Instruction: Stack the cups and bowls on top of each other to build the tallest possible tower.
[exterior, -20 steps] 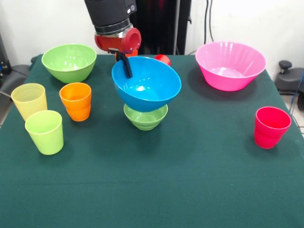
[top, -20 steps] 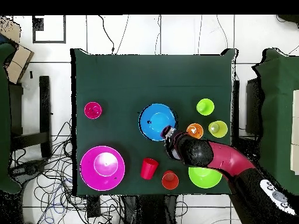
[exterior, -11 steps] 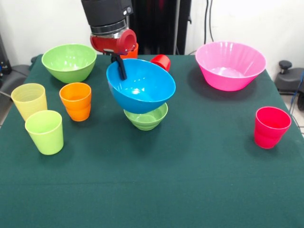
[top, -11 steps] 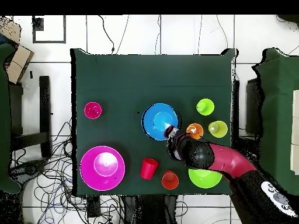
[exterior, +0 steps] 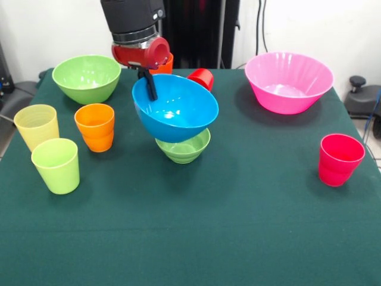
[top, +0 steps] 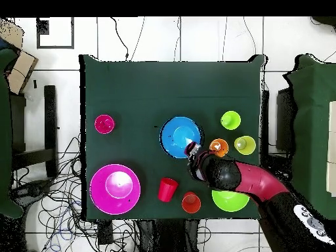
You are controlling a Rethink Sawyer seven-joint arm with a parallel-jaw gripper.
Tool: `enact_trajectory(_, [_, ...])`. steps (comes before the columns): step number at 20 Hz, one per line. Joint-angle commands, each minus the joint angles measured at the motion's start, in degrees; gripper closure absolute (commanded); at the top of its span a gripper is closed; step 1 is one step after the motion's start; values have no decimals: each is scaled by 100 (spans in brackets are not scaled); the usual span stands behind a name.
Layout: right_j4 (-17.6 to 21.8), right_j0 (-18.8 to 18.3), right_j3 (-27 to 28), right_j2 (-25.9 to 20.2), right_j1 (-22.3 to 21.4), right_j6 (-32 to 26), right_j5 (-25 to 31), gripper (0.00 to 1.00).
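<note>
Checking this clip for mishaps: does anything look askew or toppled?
Yes. The large blue plastic bowl, pinched at its rim by the end effector, is held tilted above the small light green plastic bowl. A red plastic cup lies on its side behind.

The table (exterior: 238,238) is dark green. The centre bowl (exterior: 175,108) is bright blue, over a small light green bowl (exterior: 183,148). Upper left bowl (exterior: 87,77) is light green; upper right bowl (exterior: 289,81) pink. Left cups: pale yellow (exterior: 37,126), lime (exterior: 56,165), orange (exterior: 95,127). The right cup (exterior: 340,159) is pinkish-red.

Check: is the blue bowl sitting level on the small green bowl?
No. The blue bowl tilts, pinched at its rim by the end effector, above the small green bowl.
</note>
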State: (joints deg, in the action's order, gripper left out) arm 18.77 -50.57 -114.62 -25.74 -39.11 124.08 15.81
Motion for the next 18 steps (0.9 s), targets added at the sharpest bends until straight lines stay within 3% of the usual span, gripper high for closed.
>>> enact_trajectory(1, [308,157,-107,46,395,248,-490,100])
enact_trajectory(18, [229,132,-147,-42,498,256,-658,100])
